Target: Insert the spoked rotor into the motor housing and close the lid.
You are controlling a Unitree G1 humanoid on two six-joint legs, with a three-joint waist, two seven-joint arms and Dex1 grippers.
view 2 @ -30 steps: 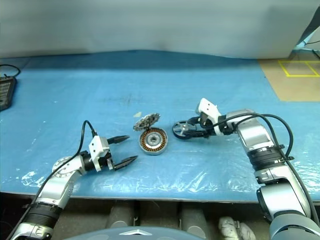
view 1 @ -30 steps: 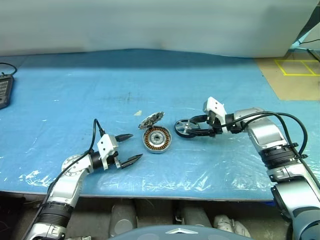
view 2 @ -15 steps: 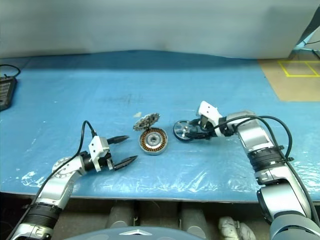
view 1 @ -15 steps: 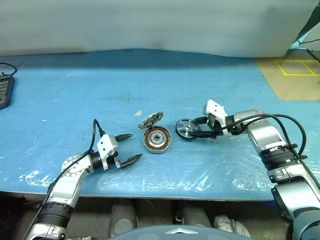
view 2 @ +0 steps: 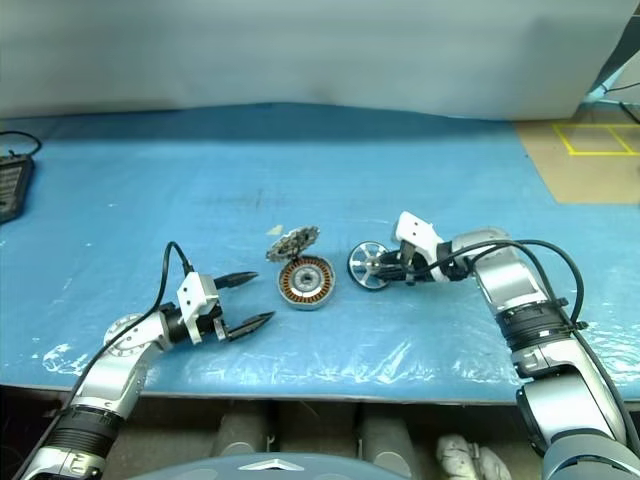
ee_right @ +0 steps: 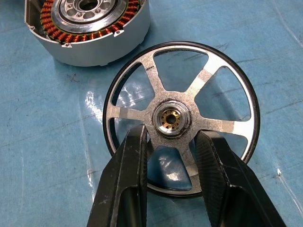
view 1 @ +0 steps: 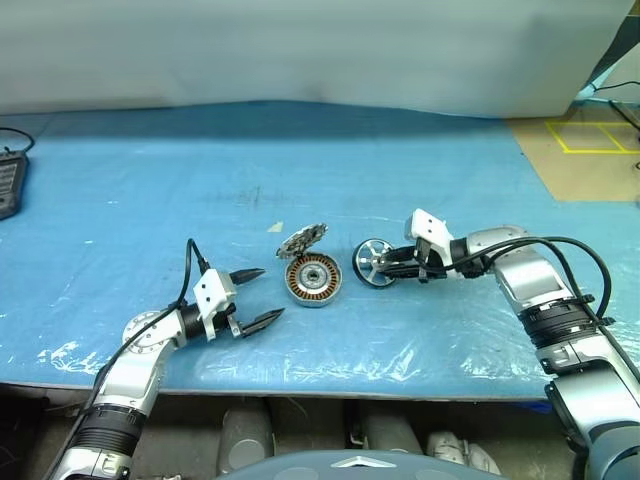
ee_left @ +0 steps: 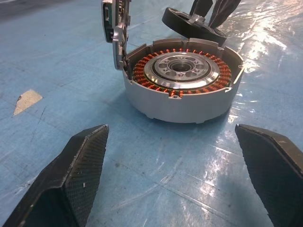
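One motor housing [view 1: 314,280] holds windings around a silver hub; right gripper [ee_right: 171,142] pinches spoked rotor [ee_right: 182,116] hub.

R end effector [view 1: 392,266] grips spoked rotor [view 1: 372,263] beside motor housing [view 1: 314,280].

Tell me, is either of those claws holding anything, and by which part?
The right gripper grips the spoked rotor by its hub, a finger on each side. The left gripper is open and empty.

We see even, bright light from overhead, with soft short shadows. Glare streaks the plastic sheet [ee_left: 265,42] and flashes off the rotor [ee_right: 182,118]. In our left wrist view the near fingertips [ee_left: 71,175] blur slightly.
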